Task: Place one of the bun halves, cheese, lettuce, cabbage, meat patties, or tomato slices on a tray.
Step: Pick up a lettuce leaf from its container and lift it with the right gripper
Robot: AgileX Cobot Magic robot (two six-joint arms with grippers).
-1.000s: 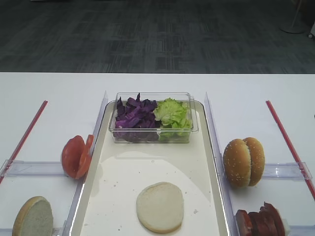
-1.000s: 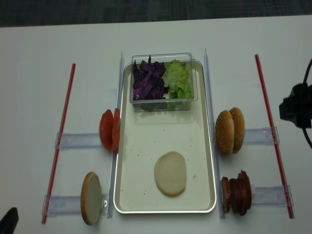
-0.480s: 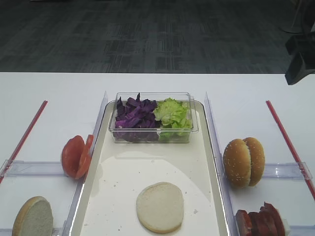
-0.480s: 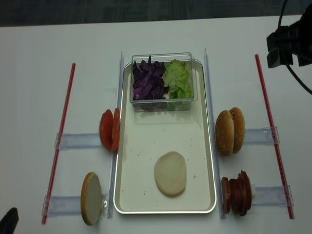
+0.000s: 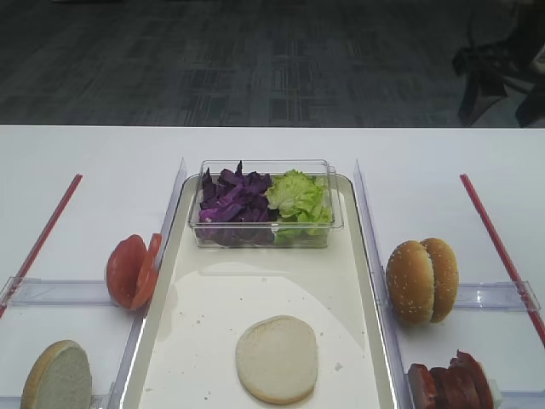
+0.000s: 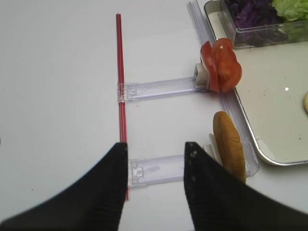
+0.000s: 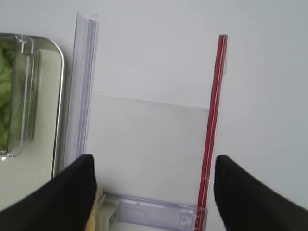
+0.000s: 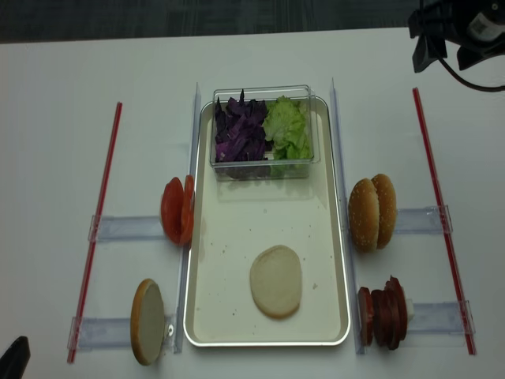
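Right gripper (image 8: 443, 49) moved up-table | jaws wide | tray (image 8: 331, 260) rim clear

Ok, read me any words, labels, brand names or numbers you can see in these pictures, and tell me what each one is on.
There are none to read.
The long cream-white rectangular tray is plain.
The small clear plastic tub has no label.
The sesame-seeded golden-brown bun halves have no wrapper.
The clear plastic holder rails and thin red strips show no print.

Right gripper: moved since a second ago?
Yes. In the realsense view the right gripper went from beside the right red strip toward the table's far edge, jaws open.
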